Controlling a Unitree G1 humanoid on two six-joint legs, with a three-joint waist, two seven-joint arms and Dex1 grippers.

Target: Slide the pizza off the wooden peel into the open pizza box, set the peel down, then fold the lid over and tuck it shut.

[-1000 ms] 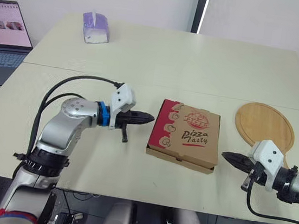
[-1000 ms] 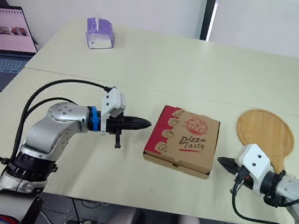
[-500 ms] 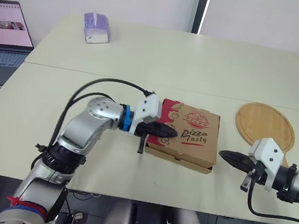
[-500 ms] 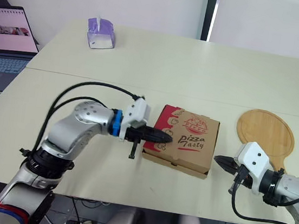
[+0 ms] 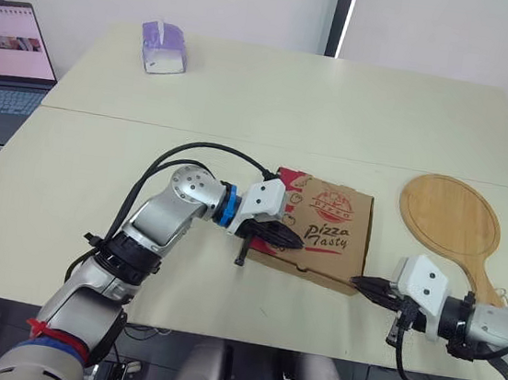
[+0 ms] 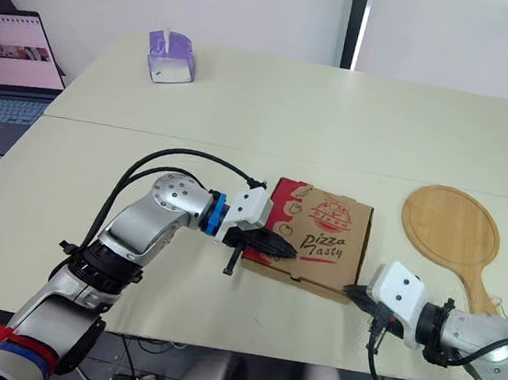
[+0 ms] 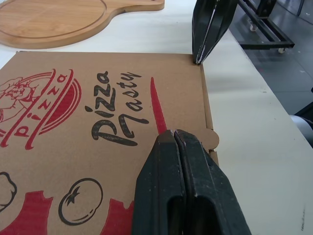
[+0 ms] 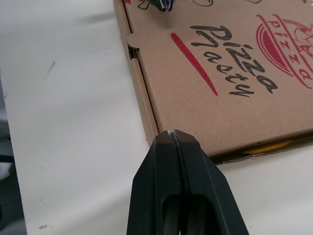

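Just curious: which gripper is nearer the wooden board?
Right. The right gripper is at the pizza box's front corner on the peel's side; the left gripper is over its opposite side.

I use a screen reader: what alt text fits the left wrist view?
The shut left claw sits over the closed pizza box, near its tab. The shut right claw is at a corner of the box; the empty wooden peel lies on the table past it.

Looks along the right gripper, fingers pressed together, at a corner of the pizza box.
Shows lid down, thin gap along one side, pale table beside, left gripper at the lid's far end.
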